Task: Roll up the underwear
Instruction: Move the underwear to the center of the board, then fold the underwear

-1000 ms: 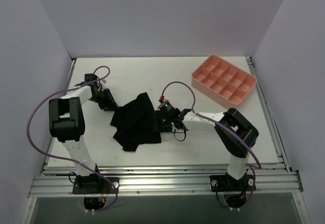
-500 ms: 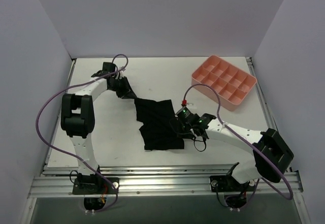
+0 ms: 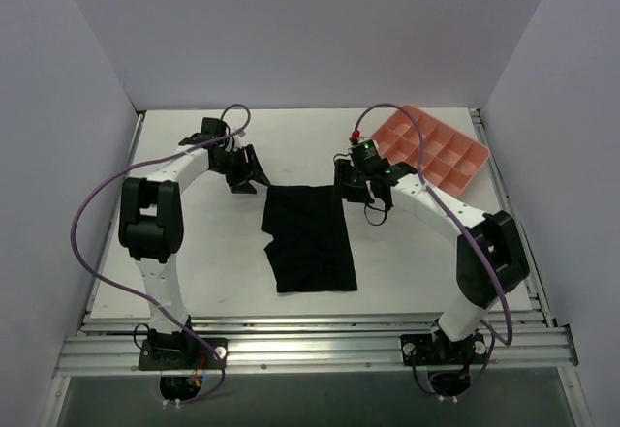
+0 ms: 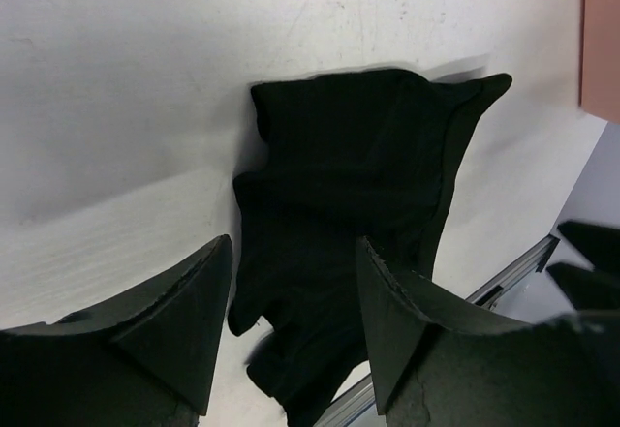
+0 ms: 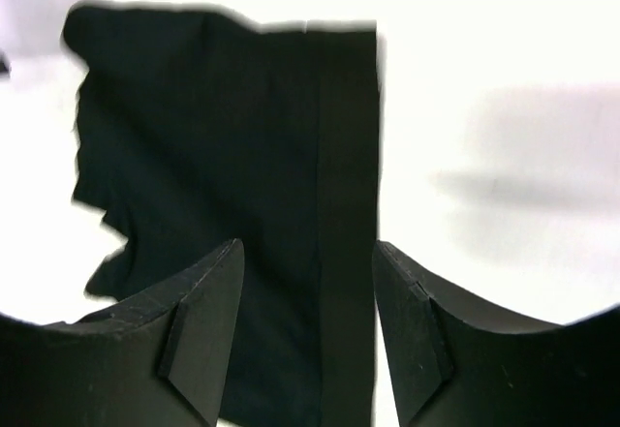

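- The underwear (image 3: 308, 238) lies flat and unrolled in the middle of the tabletop (image 3: 194, 253), between the two arms and well apart from the pink tray (image 3: 431, 151).
- The left gripper (image 4: 293, 243) has its jaws apart and holds nothing. It sits near the garment's far left corner.
- The right gripper (image 5: 308, 245) is likewise spread and empty, near the far right corner.
- Risk: the cloth is thin and limp, so a pinch may catch only the top layer, or miss and scrape the tabletop.
- Risk: the left side is ragged and bunched, so a roll started there could run crooked or loosen.
- Risk: if the two grippers take hold unevenly, the roll may skew into a cone.
- The right wrist view is blurred and washed out. A strip along one edge may be the waistband, but I cannot tell.
- How many layers lie folded is unclear.
- From above, black fingers blend with the black cloth, so how high they are above it is unreadable.
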Motion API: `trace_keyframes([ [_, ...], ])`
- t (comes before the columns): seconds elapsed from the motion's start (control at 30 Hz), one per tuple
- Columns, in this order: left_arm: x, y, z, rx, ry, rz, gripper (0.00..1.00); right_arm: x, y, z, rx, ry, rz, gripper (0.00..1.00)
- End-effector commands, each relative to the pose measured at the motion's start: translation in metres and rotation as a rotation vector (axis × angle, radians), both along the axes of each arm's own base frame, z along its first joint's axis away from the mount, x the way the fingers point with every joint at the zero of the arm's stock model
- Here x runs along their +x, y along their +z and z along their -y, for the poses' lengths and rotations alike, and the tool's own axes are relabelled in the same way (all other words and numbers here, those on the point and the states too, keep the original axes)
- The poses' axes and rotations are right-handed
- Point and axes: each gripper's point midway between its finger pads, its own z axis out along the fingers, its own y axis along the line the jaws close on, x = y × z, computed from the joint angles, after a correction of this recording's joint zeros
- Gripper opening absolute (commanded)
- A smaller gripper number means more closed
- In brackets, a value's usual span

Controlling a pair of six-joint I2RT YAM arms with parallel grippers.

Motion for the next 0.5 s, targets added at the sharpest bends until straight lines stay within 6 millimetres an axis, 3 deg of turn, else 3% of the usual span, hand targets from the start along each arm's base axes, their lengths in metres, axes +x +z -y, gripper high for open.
trace_keyframes([
  [0.0, 0.004, 0.007, 0.016, 0.011, -0.062, 0.027, 0.63, 0.034, -0.017, -0.005, -0.035, 0.122, 0.000, 0.51],
  [0.23, 0.014, -0.015, 0.031, 0.018, -0.090, 0.009, 0.64, 0.085, -0.031, 0.000, -0.009, 0.134, 0.010, 0.51],
  [0.4, 0.013, -0.029, 0.037, 0.022, -0.107, 0.000, 0.64, 0.097, -0.054, -0.007, 0.030, 0.165, -0.022, 0.48],
  [0.47, 0.013, -0.032, 0.037, 0.019, -0.108, 0.008, 0.61, 0.102, -0.054, -0.012, 0.048, 0.176, -0.016, 0.46],
])
